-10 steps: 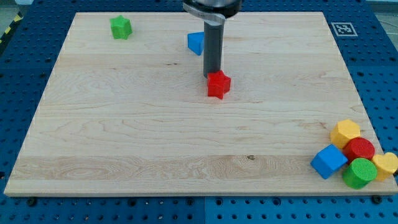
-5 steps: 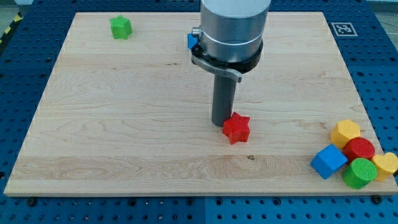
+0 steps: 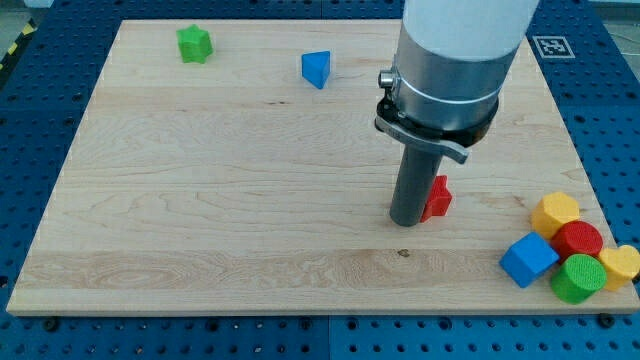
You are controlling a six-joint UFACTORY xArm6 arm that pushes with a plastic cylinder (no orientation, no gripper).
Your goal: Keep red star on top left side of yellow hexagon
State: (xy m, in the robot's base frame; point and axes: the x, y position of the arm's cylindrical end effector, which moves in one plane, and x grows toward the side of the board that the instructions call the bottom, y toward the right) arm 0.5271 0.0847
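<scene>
The red star lies on the wooden board right of centre, partly hidden behind the dark rod. My tip rests on the board touching the star's left side. The yellow hexagon sits near the board's lower right corner, well to the right of the star and slightly lower. The star is to the upper left of the hexagon, with a wide gap between them.
Next to the hexagon are a red cylinder, a blue cube, a green cylinder and a yellow heart. A blue triangle and a green star lie near the view's top.
My tip has pushed the red star to the right and down, from the board's middle toward the yellow hexagon. The blue triangle is uncovered again.
</scene>
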